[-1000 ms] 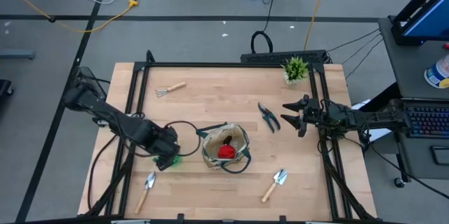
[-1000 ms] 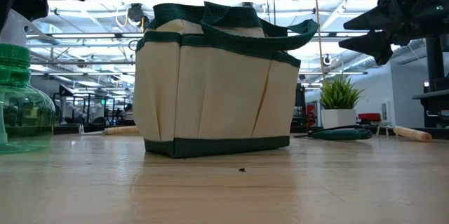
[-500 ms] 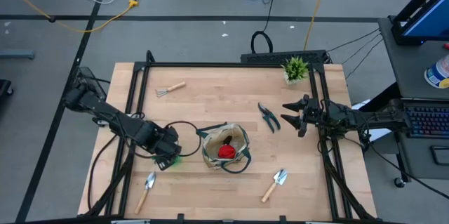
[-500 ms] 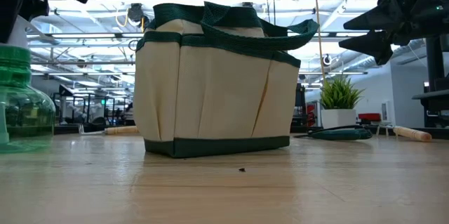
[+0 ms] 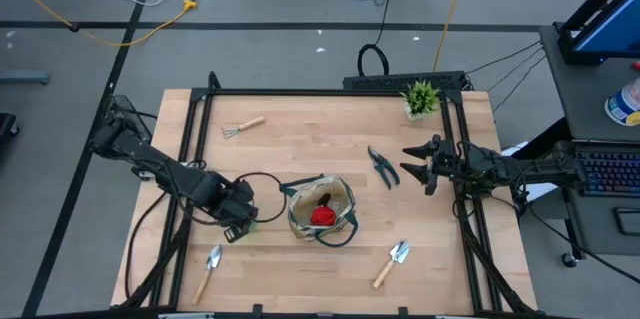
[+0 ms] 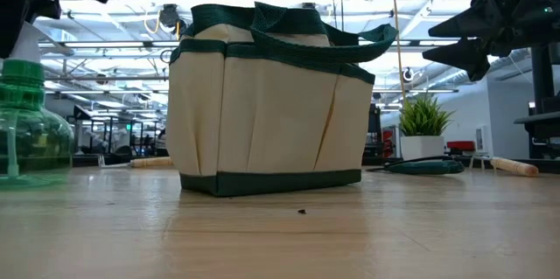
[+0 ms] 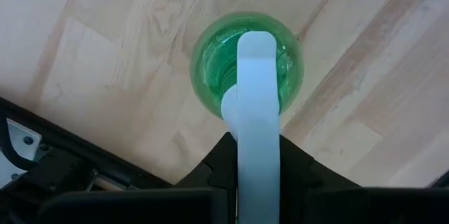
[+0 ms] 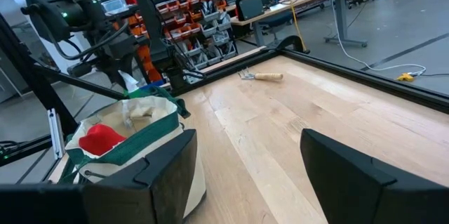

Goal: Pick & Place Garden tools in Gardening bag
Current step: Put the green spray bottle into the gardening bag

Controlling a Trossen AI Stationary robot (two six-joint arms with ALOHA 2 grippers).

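A green bottle [image 7: 280, 55] with a white spray head stands upright on the table, left of the gardening bag [image 5: 322, 209]. My left gripper [image 5: 238, 227] hangs over it, pointing down, shut on the head. The beige, green-trimmed bag stands open with a red glove [image 5: 322, 215] inside. Still on the table are a rake [image 5: 243, 126], dark shears [image 5: 382, 166] and two trowels [image 5: 209, 270] [image 5: 392, 263]. My right gripper [image 5: 412, 162] hovers open at the right side, beside the shears. My left gripper pinches the bottle's white spray head [image 7: 256, 112] between its two fingers, one on each side. The fingers come from above, pointing down. The bottle [image 6: 31, 135] stays upright with its base on the table.
A small potted plant [image 5: 421, 98] stands at the far right corner. A black frame rail [image 5: 330, 92] runs round the tabletop. Bare wood lies between the bag and the near edge.
My left gripper has shut on the bottle's spray head without moving from its place. The bottle has shifted a little on the table toward the bag and stays upright.
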